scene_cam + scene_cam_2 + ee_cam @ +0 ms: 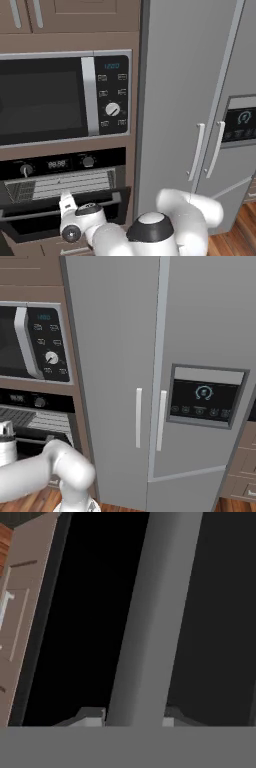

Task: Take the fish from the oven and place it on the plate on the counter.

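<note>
Oven (60,200) sat built into the brown cabinet column, under the microwave (55,97); its door (65,212) was dropped partly open, top edge tipped outward, wire rack (60,184) visible in the gap above it. Control strip carried two knobs and a small digital display (56,164). Silver bar handle (150,617) ran along the door's top edge; in the hand view it crossed the frame as a wide grey bar against the dark glass. Tool (134,719) sat on that handle: one finger tip (90,718) showed on each side of the bar at the bottom of the hand view, both pressed up close to it, so the jaws were partly closed around the handle. From the left base view the tool (65,201) met the door's upper edge just left of its middle, white wrist below it and the arm folded back toward the lower right. Fish could not be made out; the oven interior was mostly hidden by the door. To the right of the cabinet column stood a tall grey fridge (150,381) with two vertical handles and a dispenser panel (205,396). Wood floor (235,230) showed at the lower right of the left base view.
</note>
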